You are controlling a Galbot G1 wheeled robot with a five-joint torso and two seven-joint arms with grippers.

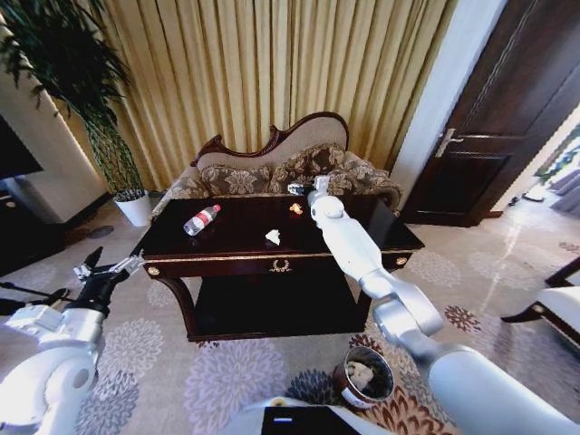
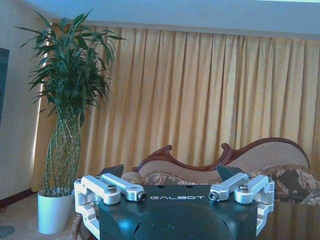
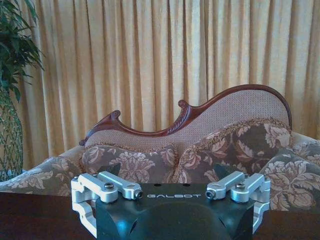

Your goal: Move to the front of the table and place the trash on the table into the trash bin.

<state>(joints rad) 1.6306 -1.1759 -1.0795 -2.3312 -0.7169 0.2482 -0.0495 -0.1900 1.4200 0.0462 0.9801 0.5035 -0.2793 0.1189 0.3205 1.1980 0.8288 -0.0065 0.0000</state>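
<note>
Our right gripper (image 1: pixel 308 188) reaches over the far side of the table (image 1: pixel 227 246), fingers spread and empty.

From there, the orange scrap (image 1: pixel 295 209) lies just beside it, the crumpled paper (image 1: pixel 273 236) nearer us, the red-capped bottle (image 1: pixel 201 219) well off left. We should descend squarely over one piece. The trash bin (image 1: pixel 364 379) stands on the carpet by our base. Our left gripper (image 1: pixel 113 269) waits open, left of the table.
</note>
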